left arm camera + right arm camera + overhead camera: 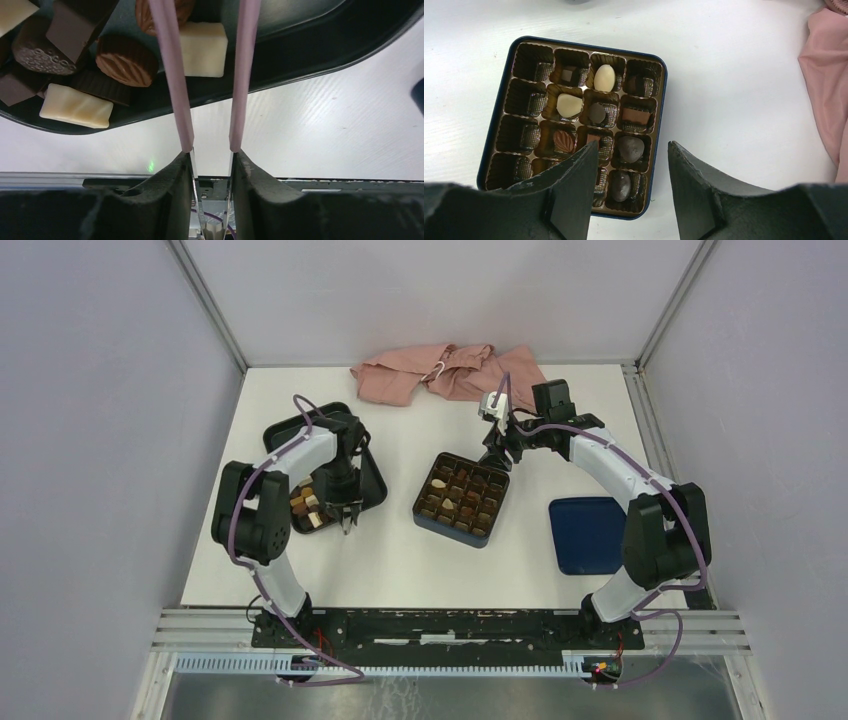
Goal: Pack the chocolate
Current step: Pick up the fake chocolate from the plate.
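Loose chocolate [126, 60] in dark, light brown and cream pieces lies heaped in the black tray [310, 45], also seen from above [308, 508]. My left gripper [210, 152] is shut on pink-armed tweezers [172, 75], whose arms reach over a cream block [205, 42]; their tips are out of frame. From above, this gripper [345, 510] hangs over the tray's near right part. The dark blue box [499, 115] holds several chocolates [604, 78] in its brown insert. My right gripper [631, 145] stands open over the box's corner, holding nothing; it is at the box's far right in the top view [497, 450].
A dark blue lid [588, 533] lies flat to the right of the box [462, 498]. A pink cloth [450, 372] is bunched at the table's far edge, its edge also showing in the right wrist view [824, 75]. Grey walls close in on both sides.
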Controlling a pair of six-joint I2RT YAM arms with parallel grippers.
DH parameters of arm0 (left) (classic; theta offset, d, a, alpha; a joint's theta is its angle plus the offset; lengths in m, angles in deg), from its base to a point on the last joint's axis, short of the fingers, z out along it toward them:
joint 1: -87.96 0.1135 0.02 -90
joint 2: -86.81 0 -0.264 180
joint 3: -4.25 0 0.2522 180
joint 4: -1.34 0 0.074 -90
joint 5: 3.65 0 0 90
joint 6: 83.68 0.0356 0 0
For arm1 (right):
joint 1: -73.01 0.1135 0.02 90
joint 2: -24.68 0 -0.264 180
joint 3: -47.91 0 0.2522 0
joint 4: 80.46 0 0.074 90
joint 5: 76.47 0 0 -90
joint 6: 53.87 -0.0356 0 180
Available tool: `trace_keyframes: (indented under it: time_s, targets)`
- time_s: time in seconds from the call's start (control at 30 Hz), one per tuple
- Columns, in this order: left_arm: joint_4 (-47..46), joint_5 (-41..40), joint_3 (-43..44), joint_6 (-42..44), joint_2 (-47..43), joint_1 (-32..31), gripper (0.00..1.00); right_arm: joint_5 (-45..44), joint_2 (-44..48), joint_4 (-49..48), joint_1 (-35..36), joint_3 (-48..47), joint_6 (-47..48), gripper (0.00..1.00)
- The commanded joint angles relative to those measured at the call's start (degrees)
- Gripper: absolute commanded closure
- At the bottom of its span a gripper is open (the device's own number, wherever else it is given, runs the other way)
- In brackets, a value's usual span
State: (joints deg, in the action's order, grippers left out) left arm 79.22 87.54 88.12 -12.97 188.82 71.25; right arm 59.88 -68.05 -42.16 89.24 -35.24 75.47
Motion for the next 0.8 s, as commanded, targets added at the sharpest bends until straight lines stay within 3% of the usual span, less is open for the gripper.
trace_keyframes:
  time_s: [0.0, 0.1, 0.53, 0.77]
  targets:
    - [-0.23, 2.57, 3.72, 2.94, 0.04, 0.29, 0.65, 1.2, 2.25, -0.63, -0.06, -0.25, 0.8, 0.41]
    - [-0.3, 3.64, 4.62, 3.09, 0.09, 0.28, 0.69, 1.29, 2.15, -0.62, -0.08, -0.25, 0.75, 0.41]
    - [-0.41, 3.21, 9.13, 3.91, 2.26, 0.33, 0.69, 1.03, 1.77, -0.58, -0.06, -0.22, 0.92, 0.41]
    - [-2.47, 2.9, 6.54, 3.06, 0.01, 0.63, 0.71, 1.28, 1.14, -0.47, -0.06, -0.22, 0.93, 0.41]
